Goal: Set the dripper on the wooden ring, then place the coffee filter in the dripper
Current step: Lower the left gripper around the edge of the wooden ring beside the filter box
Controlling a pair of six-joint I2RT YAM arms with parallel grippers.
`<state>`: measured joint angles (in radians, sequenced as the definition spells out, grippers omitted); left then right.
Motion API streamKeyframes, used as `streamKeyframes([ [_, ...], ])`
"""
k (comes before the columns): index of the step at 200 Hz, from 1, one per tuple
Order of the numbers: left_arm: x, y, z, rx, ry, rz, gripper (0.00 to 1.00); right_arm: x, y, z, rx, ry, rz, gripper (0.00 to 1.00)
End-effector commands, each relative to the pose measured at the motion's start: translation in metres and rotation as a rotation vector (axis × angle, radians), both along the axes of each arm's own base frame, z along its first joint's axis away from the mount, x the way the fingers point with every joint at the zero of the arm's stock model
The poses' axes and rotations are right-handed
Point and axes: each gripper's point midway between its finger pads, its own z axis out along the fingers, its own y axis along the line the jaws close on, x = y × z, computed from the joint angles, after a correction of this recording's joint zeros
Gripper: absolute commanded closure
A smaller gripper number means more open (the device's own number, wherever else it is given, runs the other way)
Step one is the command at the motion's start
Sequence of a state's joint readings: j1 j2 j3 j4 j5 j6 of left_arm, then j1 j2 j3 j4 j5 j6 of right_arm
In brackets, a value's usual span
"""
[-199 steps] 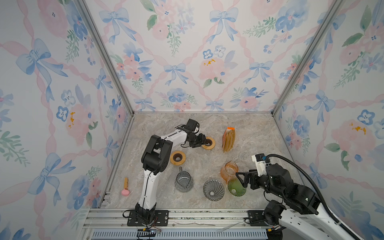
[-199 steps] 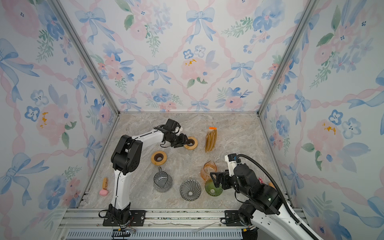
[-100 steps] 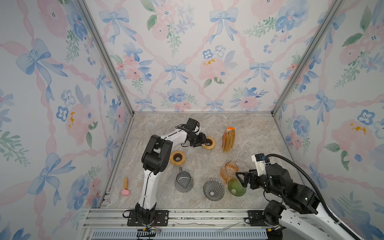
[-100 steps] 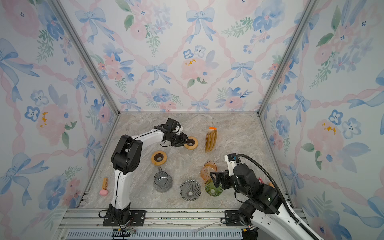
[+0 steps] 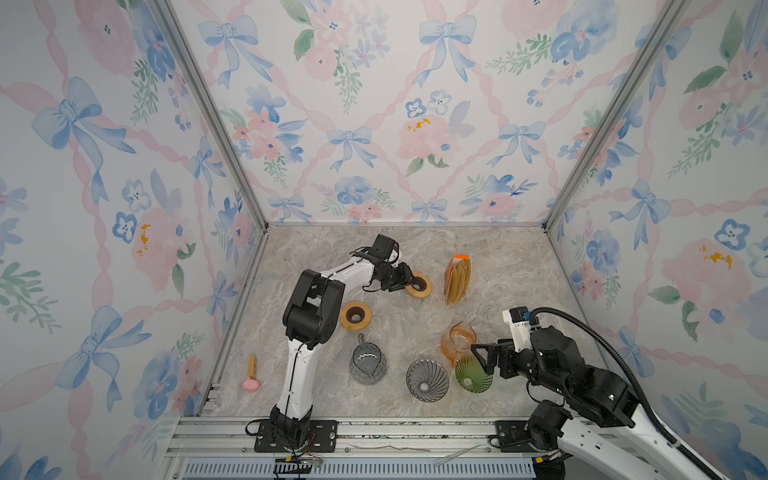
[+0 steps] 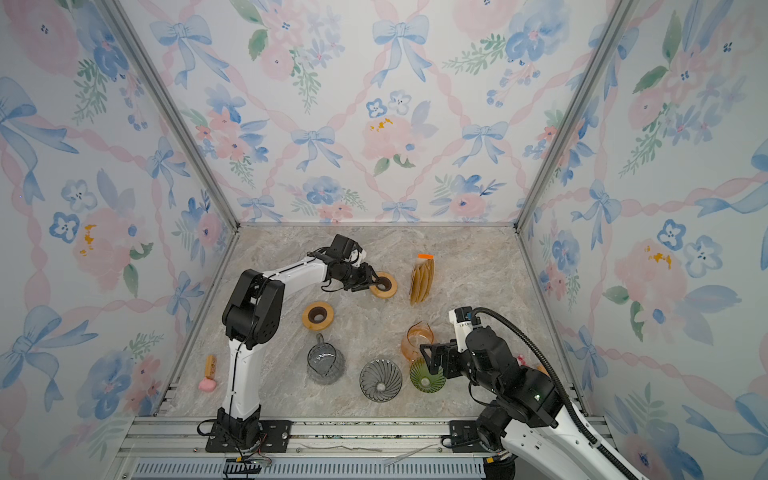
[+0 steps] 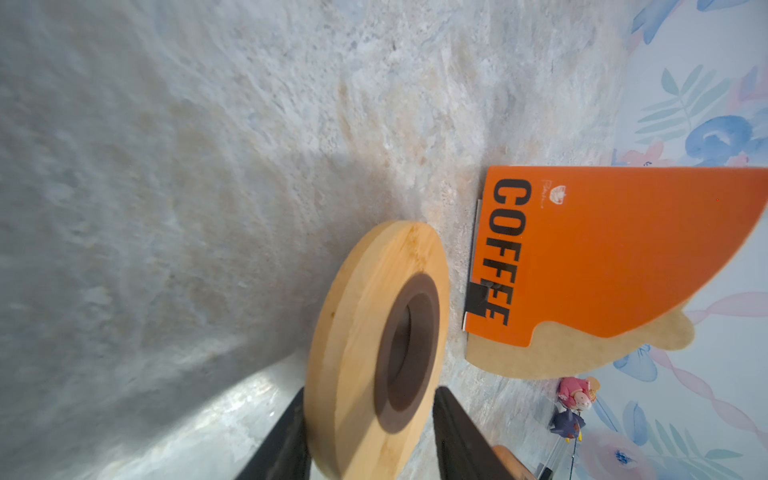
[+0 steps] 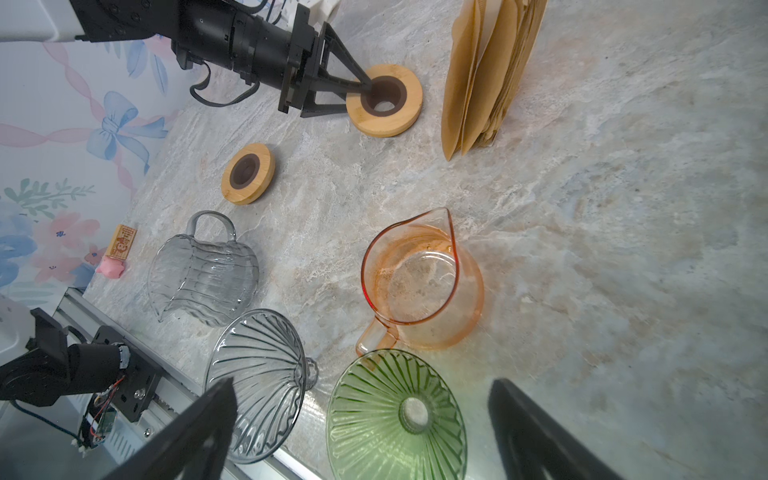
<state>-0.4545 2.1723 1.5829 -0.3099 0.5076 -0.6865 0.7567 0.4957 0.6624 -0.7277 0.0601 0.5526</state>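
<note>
On the counter (image 5: 519,266), two wooden rings — back ring (image 5: 419,285) toward the rear, second ring (image 5: 355,316) nearer the left edge. Two glass drippers along the front edge: grey dripper (image 5: 427,379), green dripper (image 5: 469,376). Two glass pitchers: clear pitcher (image 5: 368,363), orange pitcher (image 5: 455,345). One standing pack of paper filters (image 5: 457,279). Three small toys — pink toy (image 5: 251,384) at the front left corner, pink figure (image 7: 575,392) and dark blue figure (image 7: 567,422) in the left wrist view.

White links (image 5: 295,374), black joints (image 5: 309,311), looping black cable (image 5: 602,340), black triangular left pincer (image 5: 410,282)

Top views look down; close wrist views share coffee filters (image 8: 486,83).
</note>
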Motion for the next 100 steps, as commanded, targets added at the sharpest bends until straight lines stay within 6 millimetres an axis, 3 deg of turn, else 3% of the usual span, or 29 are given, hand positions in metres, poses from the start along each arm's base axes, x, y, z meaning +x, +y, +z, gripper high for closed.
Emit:
streamKeyframes([
  [1, 0.0085, -0.0038, 0.0035, -0.03, -0.003, 0.006, 0.55, 0.0005, -0.0002, -0.0024, -0.014, -0.007, 0.003, 0.04],
  [100, 0.0134, -0.01, 0.0069, -0.044, -0.01, 0.012, 0.68, -0.0002, -0.0039, -0.0044, -0.019, -0.005, -0.011, 0.04],
])
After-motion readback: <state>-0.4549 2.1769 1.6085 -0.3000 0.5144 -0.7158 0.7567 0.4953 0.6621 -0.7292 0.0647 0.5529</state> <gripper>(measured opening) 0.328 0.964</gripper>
